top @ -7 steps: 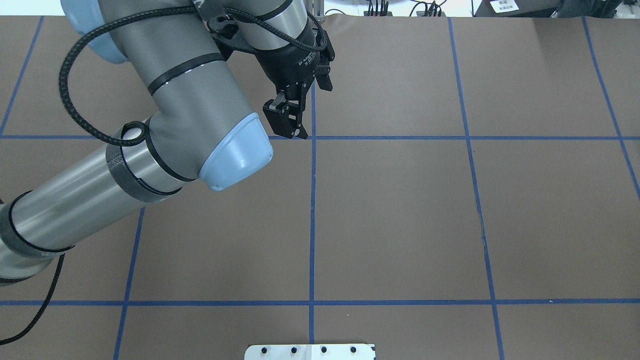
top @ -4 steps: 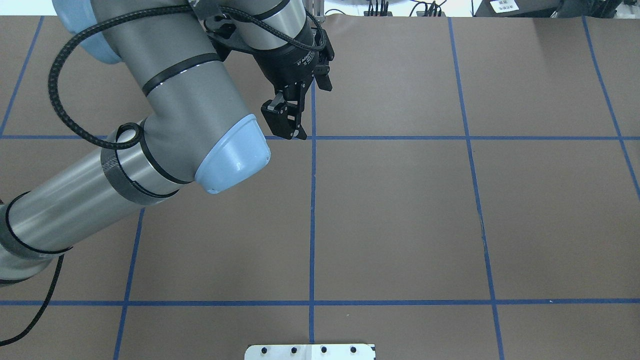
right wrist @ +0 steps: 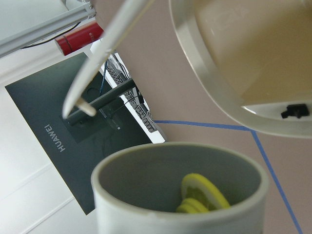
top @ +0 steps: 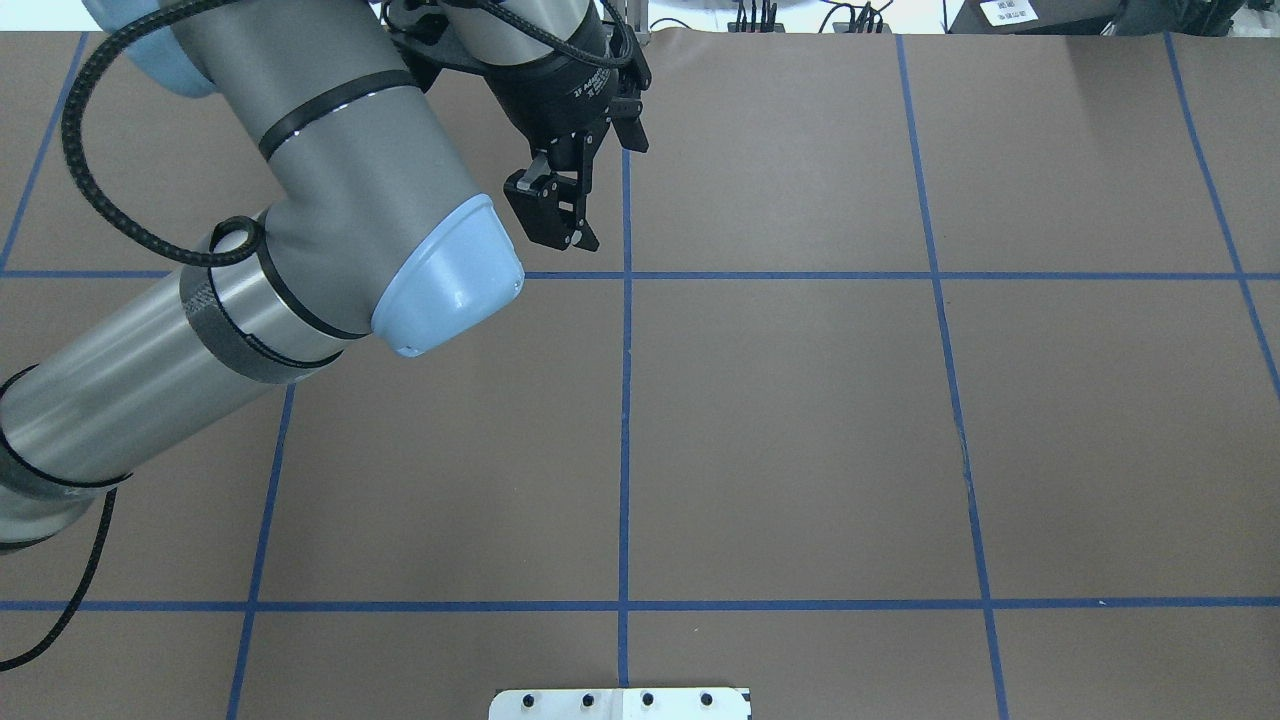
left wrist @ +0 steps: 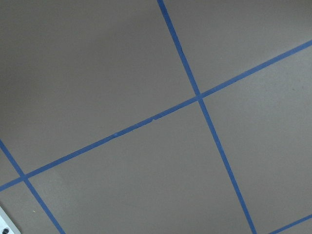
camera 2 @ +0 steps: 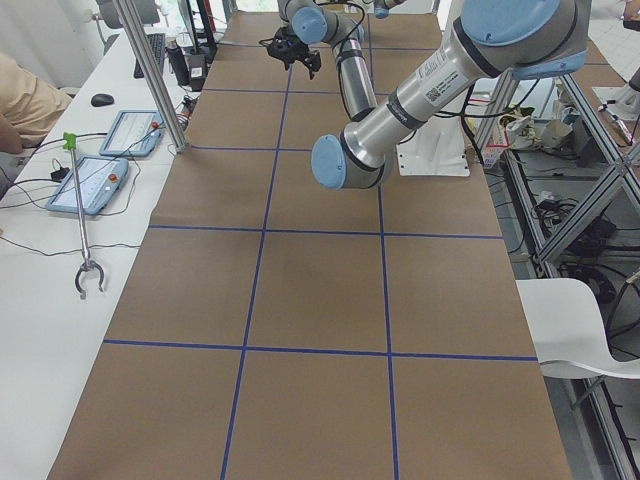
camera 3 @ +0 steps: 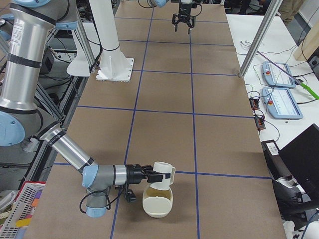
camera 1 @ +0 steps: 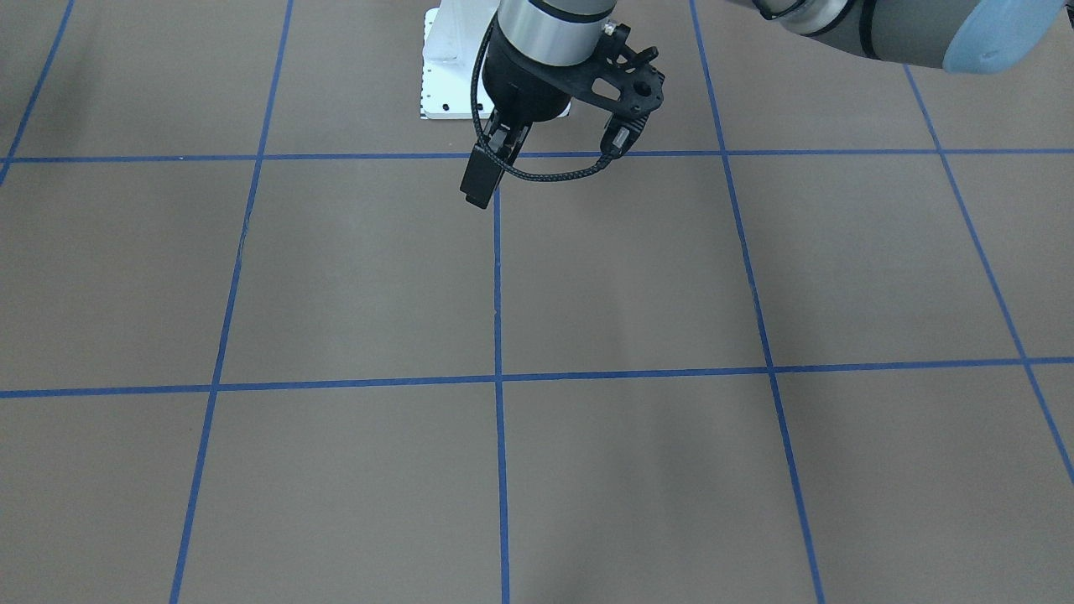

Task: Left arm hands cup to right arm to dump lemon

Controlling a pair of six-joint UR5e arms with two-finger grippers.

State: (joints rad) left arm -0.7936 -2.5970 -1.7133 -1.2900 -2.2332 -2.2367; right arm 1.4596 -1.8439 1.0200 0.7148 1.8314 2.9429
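Note:
The off-white cup (camera 3: 163, 174) hangs at the tip of my right gripper (camera 3: 152, 175), just above a cream bowl (camera 3: 158, 201) near the table's right end. That gripper is shut on the cup. The right wrist view shows the cup (right wrist: 146, 195) close up, with the yellow-green lemon (right wrist: 202, 195) inside it and the bowl (right wrist: 234, 73) beyond. My left gripper (top: 560, 225) is empty and hovers over the far middle of the table. It also shows in the front view (camera 1: 478, 189). Its fingers stand apart in the right side view (camera 3: 183, 22).
The white base plate (top: 620, 703) sits at the table's near edge. Blue tape lines (left wrist: 197, 97) cross the brown table cover. A side desk holds teach pendants (camera 2: 100, 170) and a grabber tool (camera 2: 80, 230). A basket (camera 3: 20, 211) stands near the right arm.
My left arm has shifted only slightly, taking the empty gripper with it. Nothing else in the overhead view has moved.

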